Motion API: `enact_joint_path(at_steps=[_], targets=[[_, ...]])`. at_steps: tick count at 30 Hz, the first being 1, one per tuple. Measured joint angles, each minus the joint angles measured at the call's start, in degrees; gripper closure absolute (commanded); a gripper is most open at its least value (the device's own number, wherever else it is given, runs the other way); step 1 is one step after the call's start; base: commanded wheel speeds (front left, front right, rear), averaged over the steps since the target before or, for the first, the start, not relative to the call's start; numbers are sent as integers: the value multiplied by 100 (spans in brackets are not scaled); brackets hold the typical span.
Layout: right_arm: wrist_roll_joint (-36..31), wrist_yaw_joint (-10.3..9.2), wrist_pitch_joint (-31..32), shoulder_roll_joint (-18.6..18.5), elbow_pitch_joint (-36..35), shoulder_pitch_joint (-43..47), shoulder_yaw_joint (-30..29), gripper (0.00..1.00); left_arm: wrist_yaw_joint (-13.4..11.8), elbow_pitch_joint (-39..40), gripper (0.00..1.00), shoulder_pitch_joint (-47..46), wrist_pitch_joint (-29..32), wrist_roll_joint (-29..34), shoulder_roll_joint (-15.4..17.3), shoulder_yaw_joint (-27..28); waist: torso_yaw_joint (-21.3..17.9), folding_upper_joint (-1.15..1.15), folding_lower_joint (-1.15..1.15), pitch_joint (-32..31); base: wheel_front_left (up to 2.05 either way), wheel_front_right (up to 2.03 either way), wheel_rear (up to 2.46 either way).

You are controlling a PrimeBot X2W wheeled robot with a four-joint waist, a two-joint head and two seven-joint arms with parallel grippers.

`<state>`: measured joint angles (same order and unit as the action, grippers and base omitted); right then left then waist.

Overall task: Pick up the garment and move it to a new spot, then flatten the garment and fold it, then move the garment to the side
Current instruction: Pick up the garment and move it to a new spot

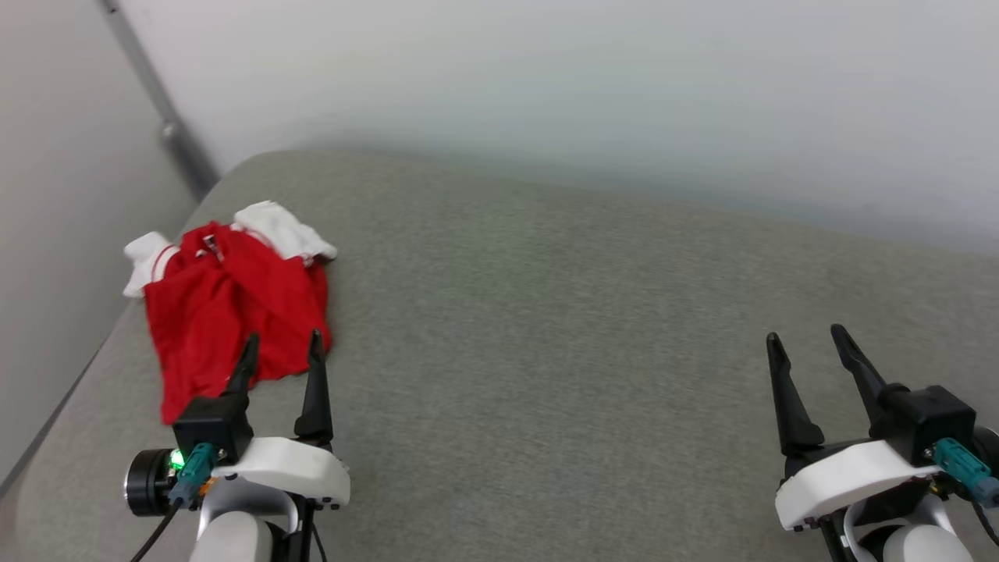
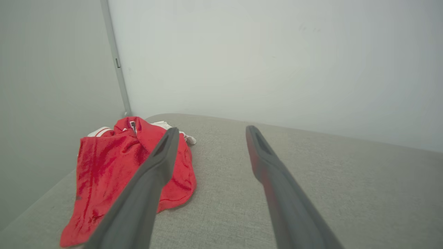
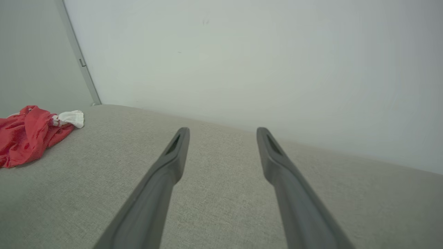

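Approaching garment (image 1: 226, 297): crumpled; a raised fold should be pinched, perhaps near its hem.
Left gripper (image 1: 284, 336): spread, empty.
Right gripper (image 1: 805, 332): spread, empty.

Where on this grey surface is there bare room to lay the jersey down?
The wide middle of the grey surface is bare, bordered by the garment on the left, the right gripper on the right and the pale wall behind. The left corner is crowded: the crumpled garment lies there, the left gripper close by.
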<state>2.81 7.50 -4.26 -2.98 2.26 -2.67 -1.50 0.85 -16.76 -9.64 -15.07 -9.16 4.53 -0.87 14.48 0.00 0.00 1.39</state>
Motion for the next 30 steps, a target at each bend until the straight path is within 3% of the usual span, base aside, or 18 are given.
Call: enact_joint_path(at_steps=[16,24,30], targets=[[-127,0,137,-83,-194,-223,516,0,-36,123,0,54,0,-63,-2,547,1322,0,0,196,0,0,0],[-74,0,247,-182,-229,-375,598,0,31,146,0,-227,0,-71,-36,651,1359,0,0,380,0,0,0],[-68,0,334,-216,-249,-576,624,0,233,-303,0,-1206,1,-137,102,599,1173,0,0,626,0,0,0]])
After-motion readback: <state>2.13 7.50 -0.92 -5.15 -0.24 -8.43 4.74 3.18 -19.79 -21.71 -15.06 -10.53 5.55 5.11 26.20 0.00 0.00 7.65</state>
